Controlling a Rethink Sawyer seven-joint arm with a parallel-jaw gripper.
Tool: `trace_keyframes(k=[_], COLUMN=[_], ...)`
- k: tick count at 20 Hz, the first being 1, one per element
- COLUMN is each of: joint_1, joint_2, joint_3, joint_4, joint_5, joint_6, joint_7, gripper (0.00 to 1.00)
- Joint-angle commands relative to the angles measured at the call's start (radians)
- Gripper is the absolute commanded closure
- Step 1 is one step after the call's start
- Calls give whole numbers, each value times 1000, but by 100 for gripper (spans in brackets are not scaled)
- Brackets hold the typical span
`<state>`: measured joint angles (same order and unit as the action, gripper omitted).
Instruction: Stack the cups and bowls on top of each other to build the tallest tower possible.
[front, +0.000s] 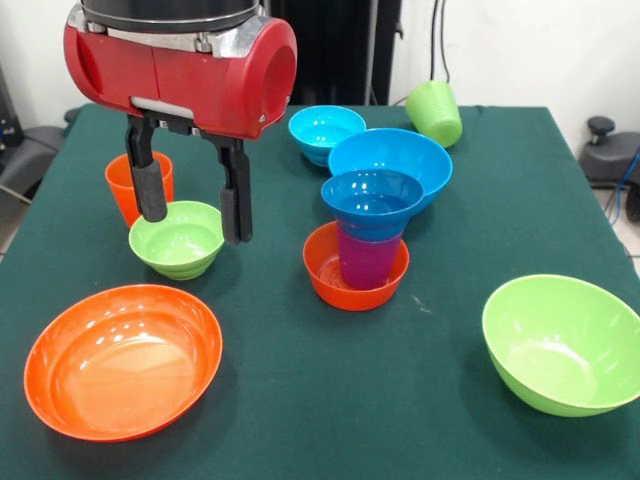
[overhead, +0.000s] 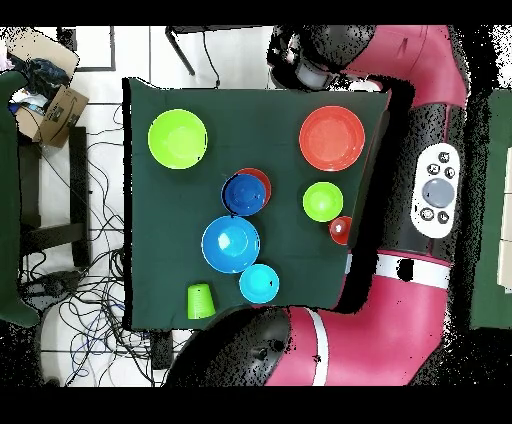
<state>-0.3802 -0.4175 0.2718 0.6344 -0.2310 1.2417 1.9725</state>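
My gripper (front: 195, 227) is open and empty, high above the table near its front edge. An upright orange cup (front: 122, 185) (overhead: 340, 230) stands just behind a small lime green bowl. The tower (front: 367, 235) is a small orange bowl (front: 350, 285), a purple cup (front: 367, 260) standing in it, and a dark blue bowl (front: 372, 195) (overhead: 244, 194) on top. A lime green cup (front: 435, 112) (overhead: 201, 300) lies on its side at the table's far edge.
A large orange bowl (front: 122, 360) (overhead: 332, 138) and a large lime green bowl (front: 565, 345) (overhead: 177, 138) sit near the front. A large blue bowl (front: 410, 155) (overhead: 230, 243) and a small light blue bowl (front: 325, 130) (overhead: 259, 283) sit behind the tower on the green table (front: 300, 420).
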Motion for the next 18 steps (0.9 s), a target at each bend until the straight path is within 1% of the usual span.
trace_keyframes(k=[1,4,8,18], joint_1=[7,20,40,123], joint_2=[62,61,72,118], joint_3=[43,40,41,22], joint_4=[56,20,-30,-187], joint_5=[-49,-49,-37,-40], joint_6=[-1,36,80,174], joint_7=[-209,-178,-103,67], gripper=[0,0,0,0])
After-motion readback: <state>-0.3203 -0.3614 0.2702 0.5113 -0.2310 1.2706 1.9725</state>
